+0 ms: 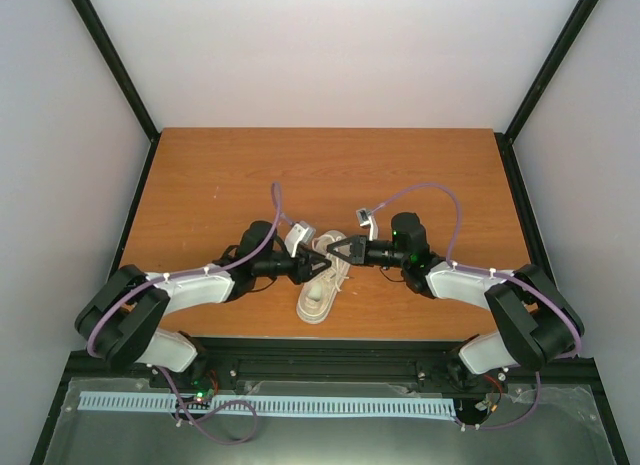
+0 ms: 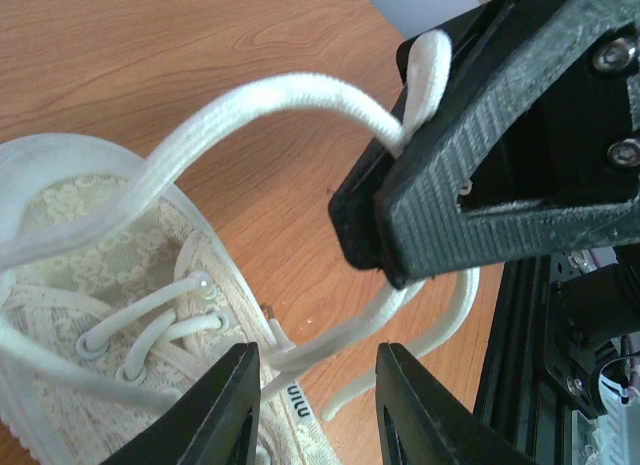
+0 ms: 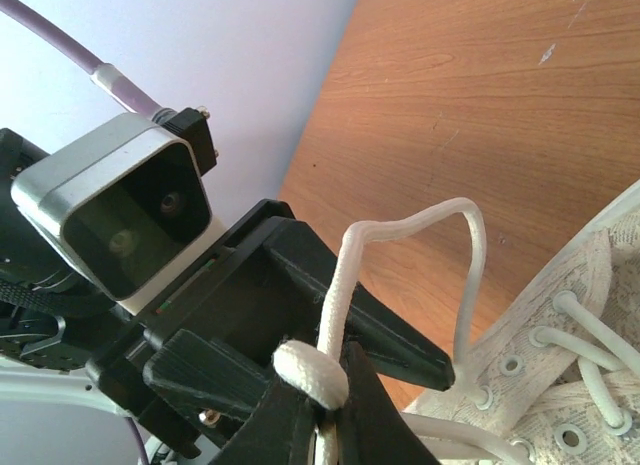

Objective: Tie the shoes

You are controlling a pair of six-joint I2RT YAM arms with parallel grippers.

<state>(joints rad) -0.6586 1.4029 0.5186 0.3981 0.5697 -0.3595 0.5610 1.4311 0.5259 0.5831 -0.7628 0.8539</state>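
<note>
Expecting limp, slippery lace (image 2: pixel 270 89): right gripper (image 2: pixel 368 230) pinches it, left gripper (image 2: pixel 318 410) stands parted. Take your hold mid-strand, near shoe (image 2: pixel 85 240).

A brown wood-grain counter (image 1: pixel 200 175) fills the middle of the top view. Plain white walls (image 1: pixel 340 45) close it in on three sides, with black posts (image 1: pixel 110 55) rising from the far corners. A black rail (image 1: pixel 330 363) runs along its near edge, with a white slotted strip (image 1: pixel 300 405) nearer still.
</note>
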